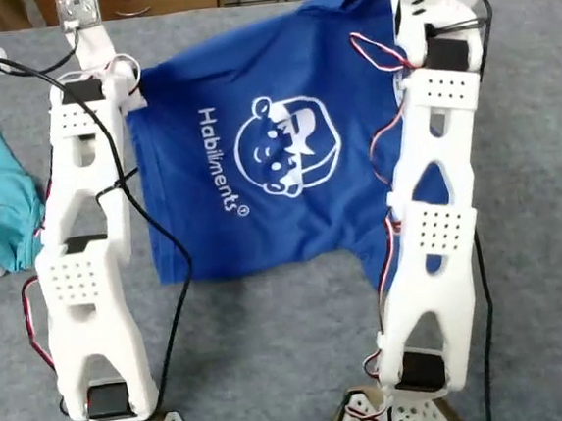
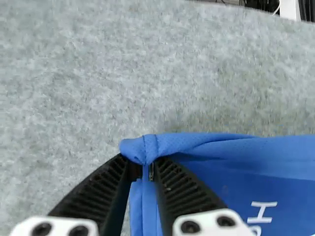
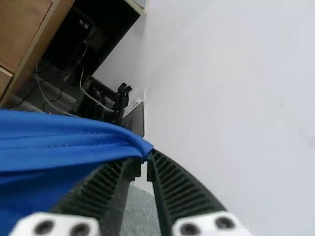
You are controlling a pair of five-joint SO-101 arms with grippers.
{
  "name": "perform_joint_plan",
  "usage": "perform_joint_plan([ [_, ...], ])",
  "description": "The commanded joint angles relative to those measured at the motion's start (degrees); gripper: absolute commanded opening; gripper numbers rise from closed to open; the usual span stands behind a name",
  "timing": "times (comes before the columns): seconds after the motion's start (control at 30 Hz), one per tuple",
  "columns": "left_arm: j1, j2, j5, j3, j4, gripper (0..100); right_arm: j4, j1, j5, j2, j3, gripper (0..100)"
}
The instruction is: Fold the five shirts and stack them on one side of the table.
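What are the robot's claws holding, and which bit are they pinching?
Both hold the blue shirt. The left gripper is shut on a bunched, hemmed corner. The right gripper is shut on a stitched edge at the shirt's other end.

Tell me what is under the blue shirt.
The grey table covering shows beside the blue shirt and below the corner pinched by the left gripper. The right gripper pinches another corner. Whatever lies beneath the spread cloth is covered and cannot be seen.
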Motion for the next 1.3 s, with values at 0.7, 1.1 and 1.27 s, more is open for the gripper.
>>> perform_joint_plan([
  [0.7,1.3,6.7,2.6,-20.7,36.6,2,43.2,0.7,0.0,-0.4,-16.1,0.9],
  [1.1,5.9,6.8,2.7,-20.7,46.2,2,65.7,3.6,-1.6,-5.1,-16.0,0.5],
  [1.27,4.5,6.5,2.5,-19.4,47.1,2,70.2,8.3,-2.1,-5.0,-15.9,0.5],
])
